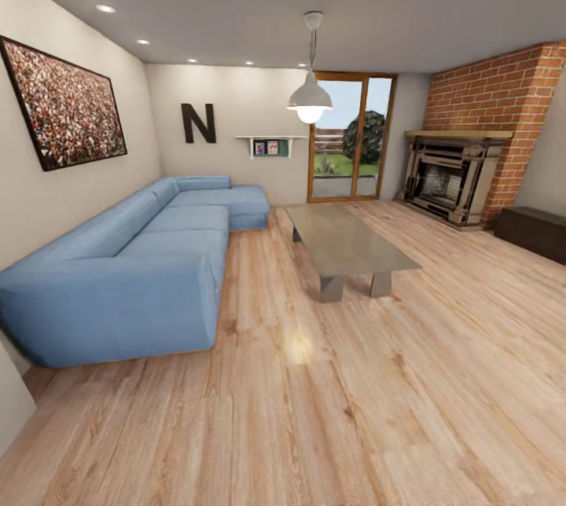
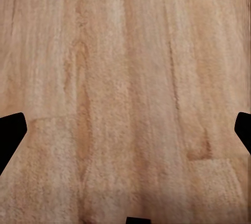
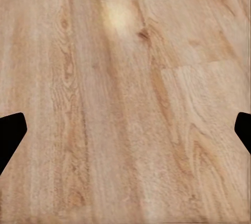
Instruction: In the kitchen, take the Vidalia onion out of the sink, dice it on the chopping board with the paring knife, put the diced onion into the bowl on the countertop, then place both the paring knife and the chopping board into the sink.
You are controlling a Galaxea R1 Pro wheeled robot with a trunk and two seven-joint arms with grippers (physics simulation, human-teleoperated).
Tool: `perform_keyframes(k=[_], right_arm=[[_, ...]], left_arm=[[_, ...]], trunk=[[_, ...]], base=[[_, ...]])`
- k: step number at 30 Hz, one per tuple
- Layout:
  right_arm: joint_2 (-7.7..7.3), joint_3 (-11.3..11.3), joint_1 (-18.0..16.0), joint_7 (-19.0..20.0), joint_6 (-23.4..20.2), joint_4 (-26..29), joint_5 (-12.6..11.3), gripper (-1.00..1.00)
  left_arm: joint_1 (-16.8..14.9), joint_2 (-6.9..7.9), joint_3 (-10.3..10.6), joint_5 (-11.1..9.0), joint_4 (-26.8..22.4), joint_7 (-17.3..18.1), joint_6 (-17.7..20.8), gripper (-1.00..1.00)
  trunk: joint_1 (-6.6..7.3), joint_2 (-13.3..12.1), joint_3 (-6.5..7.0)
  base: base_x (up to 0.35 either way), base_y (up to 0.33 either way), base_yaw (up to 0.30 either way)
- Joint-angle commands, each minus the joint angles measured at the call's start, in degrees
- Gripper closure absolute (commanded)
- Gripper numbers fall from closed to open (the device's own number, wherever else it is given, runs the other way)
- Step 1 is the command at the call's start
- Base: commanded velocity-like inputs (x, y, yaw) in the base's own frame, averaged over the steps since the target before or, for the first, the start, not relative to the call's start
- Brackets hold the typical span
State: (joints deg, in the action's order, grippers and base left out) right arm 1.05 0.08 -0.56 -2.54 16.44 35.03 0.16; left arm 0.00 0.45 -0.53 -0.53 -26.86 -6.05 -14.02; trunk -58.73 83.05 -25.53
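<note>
No onion, sink or worktop is to be seen yet: a living room is faced, with a blue sofa [image 1: 134,254] at nine o'clock and a coffee table [image 1: 346,243] at twelve. Each pincer, left [image 2: 125,130] and right [image 3: 125,130], is held released over bare wooden floor [image 1: 377,412], nothing grasped. The kitchen should first be sought by a slow turn of the base, arms kept tucked clear of furniture.

The head view looks from high up, forward and a bit down, across a living room with a blue sofa [image 1: 126,270], a low grey table [image 1: 346,243] and a brick fireplace [image 1: 456,176] far off. The left wrist view looks down at the wood floor [image 2: 125,78] from close by. The right wrist view does the same. All three views share the wood floor.
</note>
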Motion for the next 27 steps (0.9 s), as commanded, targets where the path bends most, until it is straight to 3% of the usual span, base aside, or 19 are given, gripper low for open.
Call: perform_keyframes(k=[1,27], right_arm=[[0.02,0.01,-0.05,-0.18,0.17,-0.05,0.02,-1.00],[0.06,0.01,-0.02,-0.18,0.17,-0.05,0.02,-1.00]], left_arm=[[0.00,0.00,0.01,-0.04,-0.03,-0.13,-0.13,-1.00],[-0.01,-0.01,0.00,-0.02,-0.03,-0.19,-0.13,-1.00]], trunk=[[0.00,0.03,-0.06],[0.00,0.03,-0.06]], base=[[0.000,0.000,-0.242],[0.009,-0.011,-0.242]])
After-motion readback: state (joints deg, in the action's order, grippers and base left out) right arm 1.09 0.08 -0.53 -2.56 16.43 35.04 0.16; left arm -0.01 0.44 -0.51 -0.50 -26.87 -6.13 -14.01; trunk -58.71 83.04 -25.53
